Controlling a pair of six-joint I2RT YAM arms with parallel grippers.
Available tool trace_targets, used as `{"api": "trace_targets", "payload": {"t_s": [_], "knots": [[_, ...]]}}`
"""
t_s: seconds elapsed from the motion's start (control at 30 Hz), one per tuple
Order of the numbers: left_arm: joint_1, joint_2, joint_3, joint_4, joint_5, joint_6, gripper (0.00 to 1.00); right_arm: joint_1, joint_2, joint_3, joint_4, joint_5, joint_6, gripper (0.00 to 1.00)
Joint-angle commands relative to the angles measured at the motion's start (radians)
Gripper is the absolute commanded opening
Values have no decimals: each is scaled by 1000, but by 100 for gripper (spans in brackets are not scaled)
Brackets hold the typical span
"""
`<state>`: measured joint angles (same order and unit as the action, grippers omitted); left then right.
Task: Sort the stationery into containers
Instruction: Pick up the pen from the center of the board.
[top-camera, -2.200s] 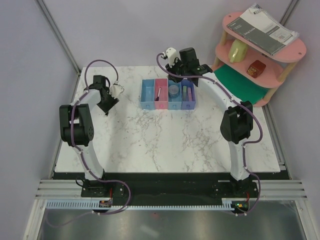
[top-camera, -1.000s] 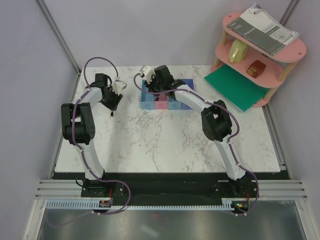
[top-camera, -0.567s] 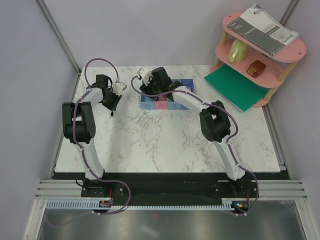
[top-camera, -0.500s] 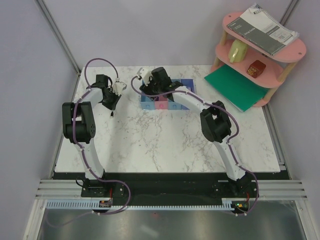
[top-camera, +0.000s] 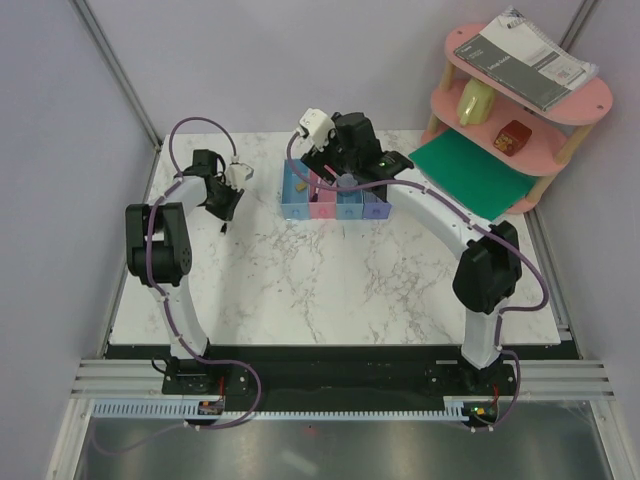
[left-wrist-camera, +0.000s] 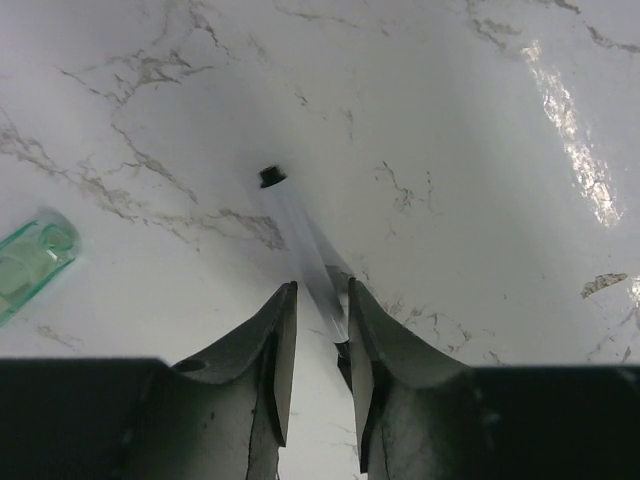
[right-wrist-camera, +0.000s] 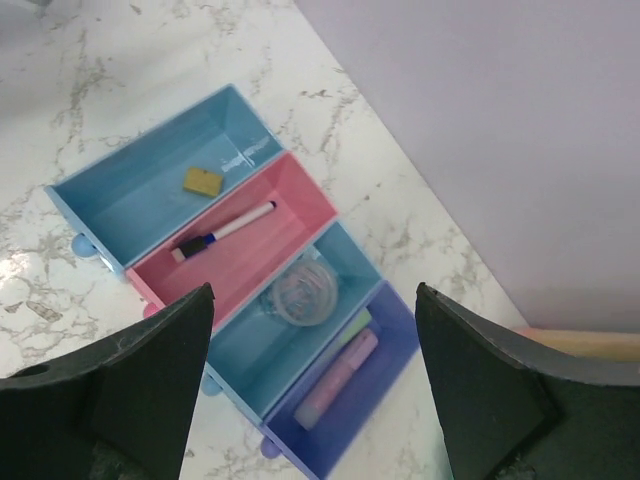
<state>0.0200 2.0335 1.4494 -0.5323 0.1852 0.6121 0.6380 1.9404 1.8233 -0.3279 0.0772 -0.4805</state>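
Observation:
The containers (right-wrist-camera: 140, 215) are a joined row of four trays, also seen at the table's back middle (top-camera: 296, 205). The left blue tray holds a gold clip (right-wrist-camera: 203, 180). A blue-and-white pen (right-wrist-camera: 225, 232) lies in the pink tray and a round roll (right-wrist-camera: 305, 293) in the second blue one. The purple-blue tray has a pink marker (right-wrist-camera: 335, 378) and a green marker (right-wrist-camera: 362, 325). My right gripper (right-wrist-camera: 312, 288) hangs wide open above the row, holding nothing. My left gripper (left-wrist-camera: 320, 290) is partly open over a thin clear pen (left-wrist-camera: 295, 215) whose black tip touches the marble.
A pale green marker (left-wrist-camera: 30, 262) lies on the table left of the left gripper. At the back right stands a pink tiered shelf (top-camera: 520, 100) with a grey notebook (top-camera: 520, 45) on top. A green mat (top-camera: 470, 170) lies beneath it.
My right gripper opened over the left blue tray, where the gold clip now lies, then drew back right over the row. The left jaws narrowed around the thin pen.

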Motion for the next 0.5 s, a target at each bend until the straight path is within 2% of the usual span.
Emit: {"api": "trace_targets", "payload": {"t_s": [0.0,0.03,0.1,0.17,0.27,0.37,0.4,0.47], "knots": [[-8,65,-32,-43,5,-29,37,-34,-75,-39,-33,64,-20,88],[-8,64,-30,-44,5,-34,42,-38,-84,-42,-37,64,-17,89],[-38,62,-29,-49,-6,-40,41,-61,-115,-51,-49,65,-1,89],[-45,67,-21,-63,-10,-51,41,-80,-145,-71,-59,67,14,95],[-49,73,-9,-84,-4,-57,31,-130,-199,-120,-68,46,43,98],[-54,74,-3,-92,0,-60,12,-195,-247,-160,-79,24,78,98],[-55,74,-1,-95,0,-61,2,-225,-259,-170,-82,18,83,98],[-60,68,2,-104,3,-61,2,-253,-297,-205,-88,13,92,98]]}}
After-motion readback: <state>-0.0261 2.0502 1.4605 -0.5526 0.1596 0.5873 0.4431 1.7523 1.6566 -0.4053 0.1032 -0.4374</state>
